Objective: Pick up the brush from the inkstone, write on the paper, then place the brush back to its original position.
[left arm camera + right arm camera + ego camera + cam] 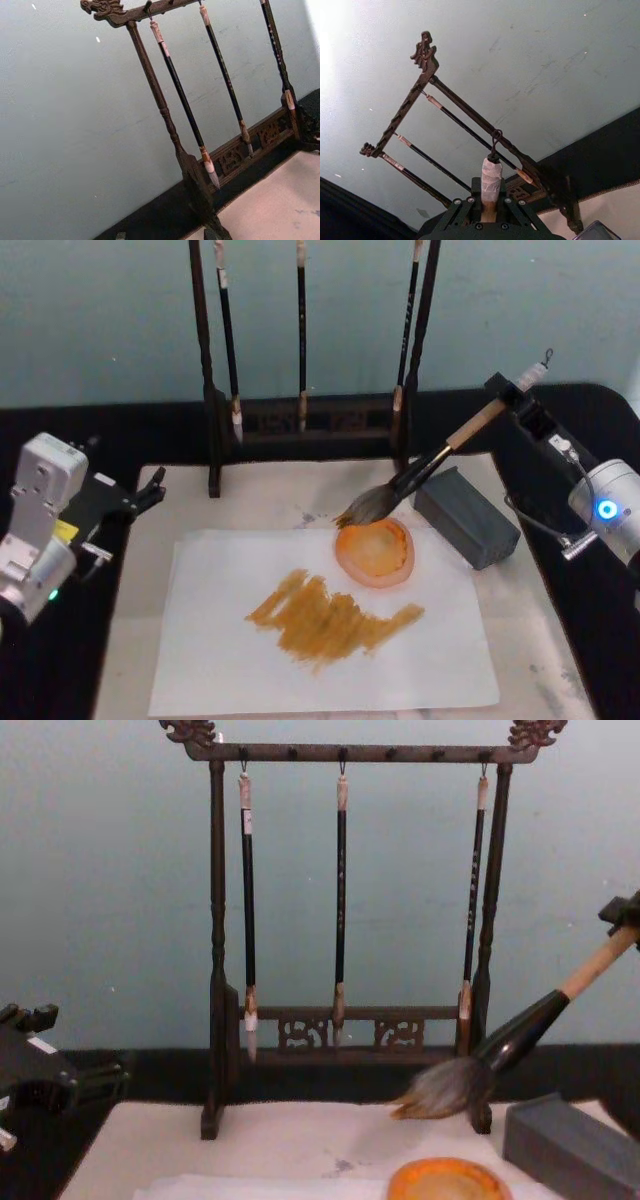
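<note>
Left pincer: the black left pincer (148, 490) is at 9 o'clock of the big beige felt mat (530, 640), over the black surface (120, 430). It touches nothing. It is released.
Paper: the thin, crinkly white paper (250, 670) lies flat on the mat.
Smear: a yellow-brown smear (330, 620) of paint runs across the middle of the paper.
Rack: a dark wooden rack (300, 425) stands at 12 o'clock of the paper. Three thin black brushes (341, 890) hang from it.
Dish: a round orange dish (375, 552) sits on the paper near its 1 o'clock corner.
Brush: the big brush (430, 465) with a tan handle and a black lower part is tilted in the air. Its bushy grey bristles (440, 1090) point down to 8 o'clock and hang just over the far rim of the dish.
Block: a grey stone block (465, 515) lies on the mat at 3 o'clock of the dish, under the brush handle and apart from it.
Right pincer: the black right pincer (515, 400), at 2 o'clock of the paper, is clenched on the top of the brush handle. The white-wrapped end (491, 182) with its dark loop sticks out past it.
</note>
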Available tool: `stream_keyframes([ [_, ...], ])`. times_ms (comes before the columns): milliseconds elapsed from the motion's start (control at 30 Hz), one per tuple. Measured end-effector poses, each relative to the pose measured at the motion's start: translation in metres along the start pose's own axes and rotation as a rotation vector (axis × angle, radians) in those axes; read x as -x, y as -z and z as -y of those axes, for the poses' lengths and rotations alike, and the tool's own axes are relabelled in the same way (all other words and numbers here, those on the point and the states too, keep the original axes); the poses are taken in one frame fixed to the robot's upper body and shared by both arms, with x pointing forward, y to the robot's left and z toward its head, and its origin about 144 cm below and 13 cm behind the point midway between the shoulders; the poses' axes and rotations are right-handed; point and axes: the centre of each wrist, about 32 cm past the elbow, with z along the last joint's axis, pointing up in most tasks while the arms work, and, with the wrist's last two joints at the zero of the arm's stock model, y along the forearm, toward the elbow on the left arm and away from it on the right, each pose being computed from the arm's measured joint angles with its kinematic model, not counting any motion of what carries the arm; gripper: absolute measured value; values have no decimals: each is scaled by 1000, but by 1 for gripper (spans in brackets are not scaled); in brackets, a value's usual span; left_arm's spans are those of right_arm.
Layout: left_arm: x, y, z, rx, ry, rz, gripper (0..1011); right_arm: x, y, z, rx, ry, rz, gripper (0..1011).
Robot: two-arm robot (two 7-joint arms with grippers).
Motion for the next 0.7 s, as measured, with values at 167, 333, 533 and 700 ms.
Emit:
stream_keyframes([
  [167,0,0,0,0,0,0,1010,0,0,0,-2,-1,-4,161],
  [333,0,0,0,0,0,0,1010,-2,-2,0,0,3,-23,161],
  [533,0,0,0,0,0,0,1010,-11,-6,1,7,28,-118,161],
  [700,0,0,0,0,0,0,1010,-19,-6,3,15,46,-169,161],
])
